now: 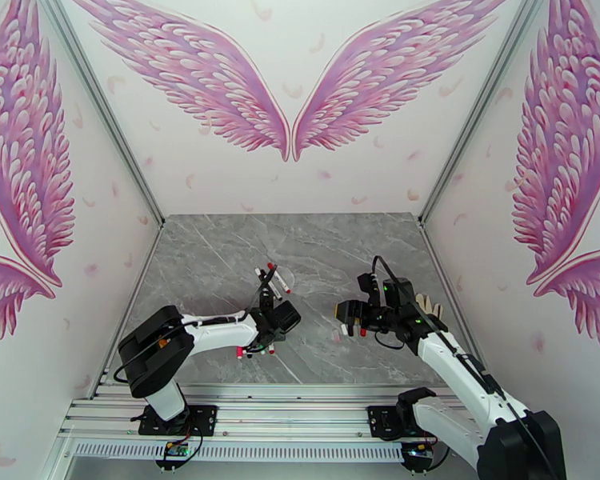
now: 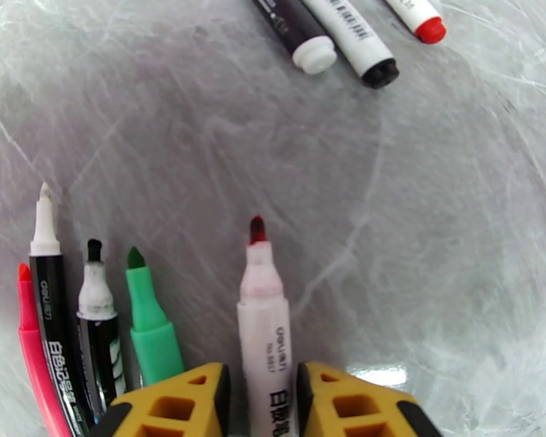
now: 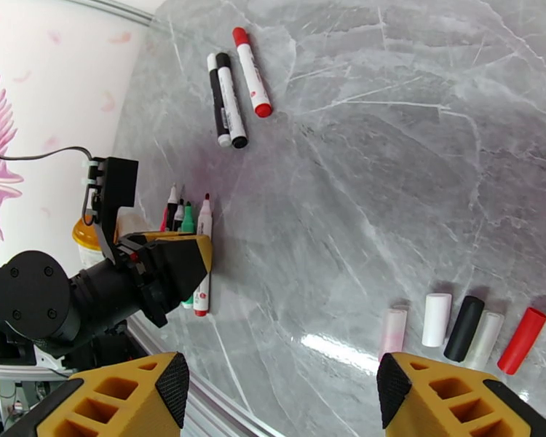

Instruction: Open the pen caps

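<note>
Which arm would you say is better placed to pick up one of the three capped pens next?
Left. The left gripper sits just short of the three capped pens, straddling an uncapped pen, while the right gripper hangs open over the loose caps, farther from those pens.

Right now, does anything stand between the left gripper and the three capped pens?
Nothing visible: bare table lies between the left gripper and the capped pens. An uncapped white pen lies between its fingers, though.
</note>
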